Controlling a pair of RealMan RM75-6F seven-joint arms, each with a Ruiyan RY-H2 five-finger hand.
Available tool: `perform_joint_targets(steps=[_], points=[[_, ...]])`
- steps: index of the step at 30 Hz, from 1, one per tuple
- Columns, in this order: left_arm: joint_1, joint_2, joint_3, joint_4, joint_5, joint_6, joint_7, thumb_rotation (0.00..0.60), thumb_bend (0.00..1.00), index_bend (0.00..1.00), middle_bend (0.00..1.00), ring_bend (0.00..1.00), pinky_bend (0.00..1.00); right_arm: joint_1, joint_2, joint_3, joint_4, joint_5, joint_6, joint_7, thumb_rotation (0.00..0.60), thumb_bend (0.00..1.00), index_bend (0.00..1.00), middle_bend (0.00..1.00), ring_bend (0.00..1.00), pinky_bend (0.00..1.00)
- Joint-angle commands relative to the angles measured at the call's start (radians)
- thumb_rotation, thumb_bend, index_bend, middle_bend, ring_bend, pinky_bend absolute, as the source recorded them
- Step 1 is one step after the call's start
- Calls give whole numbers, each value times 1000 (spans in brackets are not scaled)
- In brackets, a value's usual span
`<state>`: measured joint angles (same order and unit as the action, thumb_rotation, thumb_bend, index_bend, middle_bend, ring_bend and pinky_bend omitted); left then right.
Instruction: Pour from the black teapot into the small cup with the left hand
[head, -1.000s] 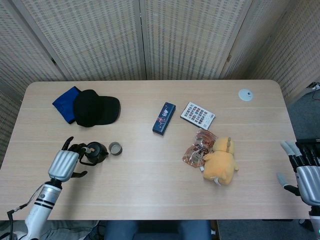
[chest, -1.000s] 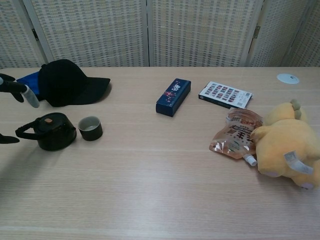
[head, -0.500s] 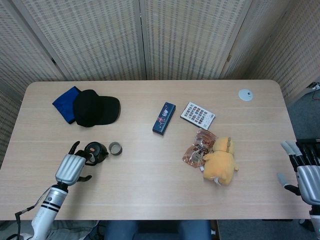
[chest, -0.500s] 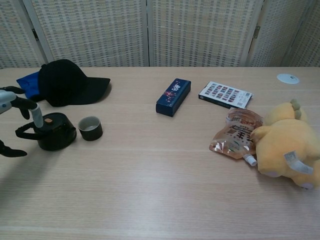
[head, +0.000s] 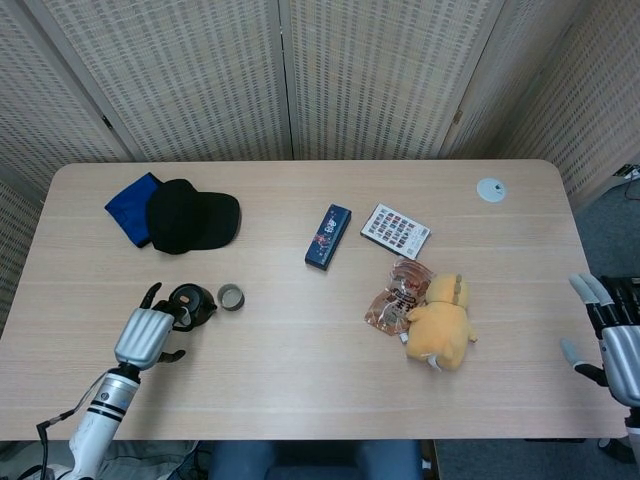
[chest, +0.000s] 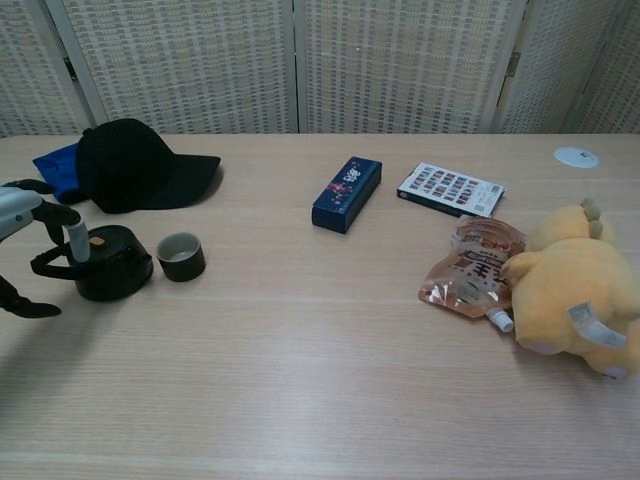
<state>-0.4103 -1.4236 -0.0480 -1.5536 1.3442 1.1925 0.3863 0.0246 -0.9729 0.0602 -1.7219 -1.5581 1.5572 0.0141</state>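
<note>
A: Which step is shown?
B: Reaching. The left hand (chest: 22, 225), fingers spread and empty, flanks the handle of the black teapot (chest: 108, 264), which stands just left of the small cup (chest: 182, 256).
A: Next?
B: Probably closing on the handle.

The teapot (head: 191, 303) is seen just beyond the left hand (head: 143, 335), fingers spread beside it; the cup (head: 231, 297) stands further to its right.
</note>
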Motion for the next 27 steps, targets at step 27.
perform_joint_targets(steps=[27], points=[[-6,-28,1,16,-32,-22,17,600,75,451,413,390,0,-6,-4,-5,3,11,-7,-1,600,289,30,91,0,11]])
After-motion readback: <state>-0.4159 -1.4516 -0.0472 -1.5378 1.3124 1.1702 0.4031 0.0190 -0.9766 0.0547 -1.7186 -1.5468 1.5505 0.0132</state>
